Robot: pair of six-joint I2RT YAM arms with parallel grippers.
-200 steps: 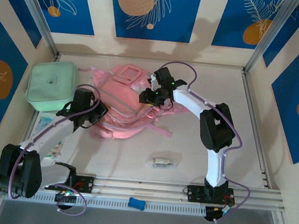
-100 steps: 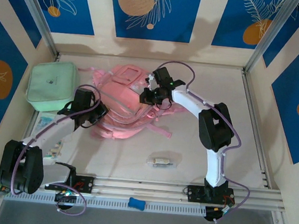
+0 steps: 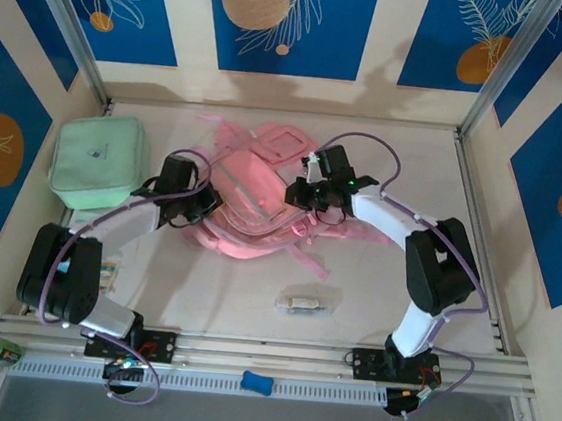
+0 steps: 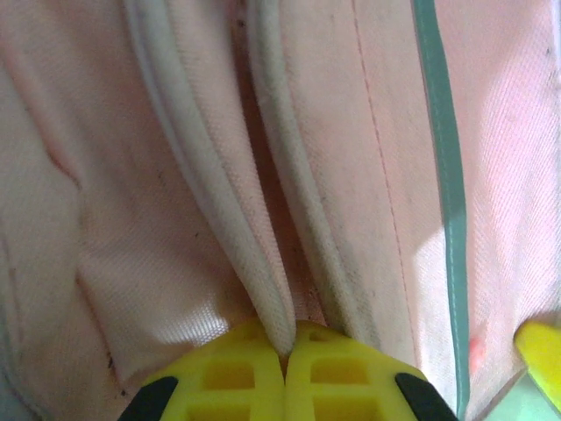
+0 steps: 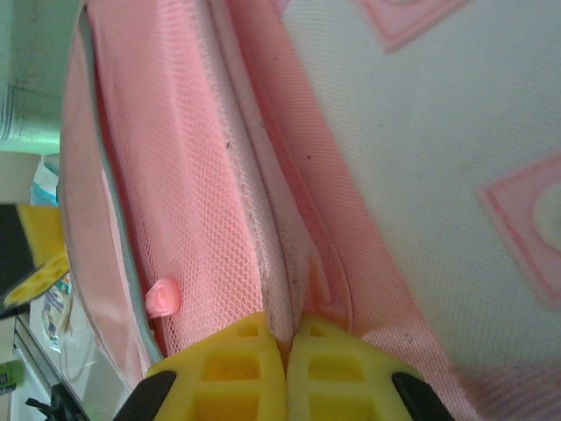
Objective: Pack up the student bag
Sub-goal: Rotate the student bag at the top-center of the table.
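Observation:
The student bag [image 3: 252, 197] is a soft pink backpack that lies crumpled in the middle of the table, straps trailing toward the front. My left gripper [image 3: 201, 204] is at its left side and my right gripper [image 3: 298, 192] at its right side. In the left wrist view the yellow fingers [image 4: 228, 377] are shut on a pale piped edge of the bag [image 4: 158, 219]. In the right wrist view my right gripper [image 5: 287, 346] is shut on a pale mesh-lined seam of the bag [image 5: 193, 175].
A mint green square zip case [image 3: 95, 161] sits at the back left, close to the left arm. A small clear packet [image 3: 301, 303] lies on the table in front of the bag. Loose cards [image 3: 104, 272] lie at the left edge. A blue item [image 3: 256, 382] rests on the front rail.
The right gripper has shut on the bag's edge. Both grippers have moved to the right and dragged the bag away from the mint case.

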